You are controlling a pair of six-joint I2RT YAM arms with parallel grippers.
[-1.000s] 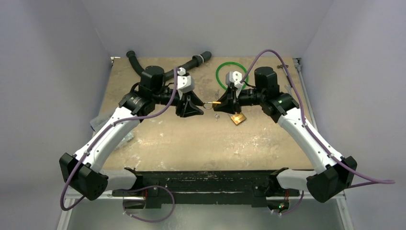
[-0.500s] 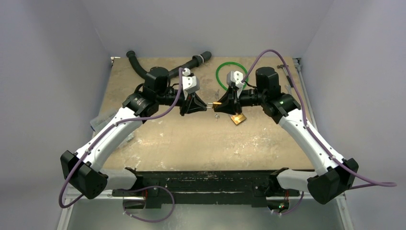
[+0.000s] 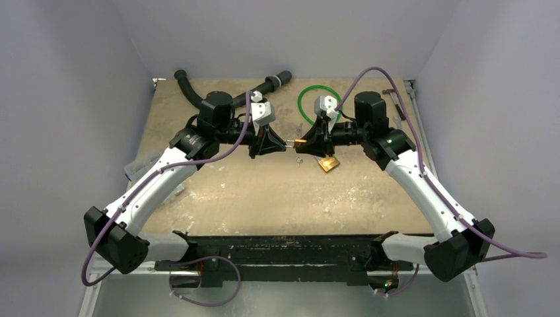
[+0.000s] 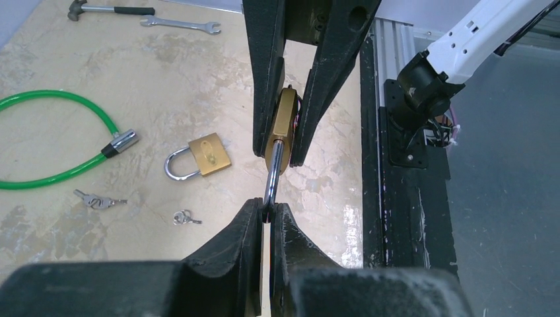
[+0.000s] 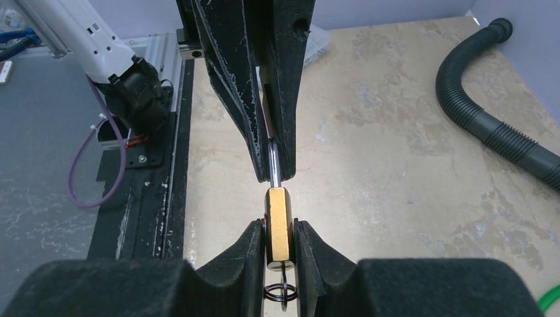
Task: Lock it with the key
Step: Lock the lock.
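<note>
The lock [image 5: 278,211], a small brass padlock, hangs in the air between my two grippers above the middle of the table. My right gripper [image 5: 279,226] is shut on its brass body. The key [image 5: 284,274] sticks out of the lock's underside with a wire ring hanging from it, between the right fingers. My left gripper [image 4: 267,212] is shut on the tip of the silver shackle [image 4: 272,177]. In the top view the two grippers meet nose to nose, left gripper [image 3: 284,144] and right gripper [image 3: 301,142].
A second brass padlock [image 4: 201,155] lies on the table below, with two small key bunches [image 4: 96,199] [image 4: 183,216] beside it. A green cable loop [image 3: 317,102] lies behind, a black hose [image 3: 261,89] at the back left. A hammer [image 4: 105,9] and wrench [image 4: 178,25] lie at the right edge.
My left gripper has moved right up to the lock and closed its jaws on the shackle. The right gripper has kept its hold on the brass body.
</note>
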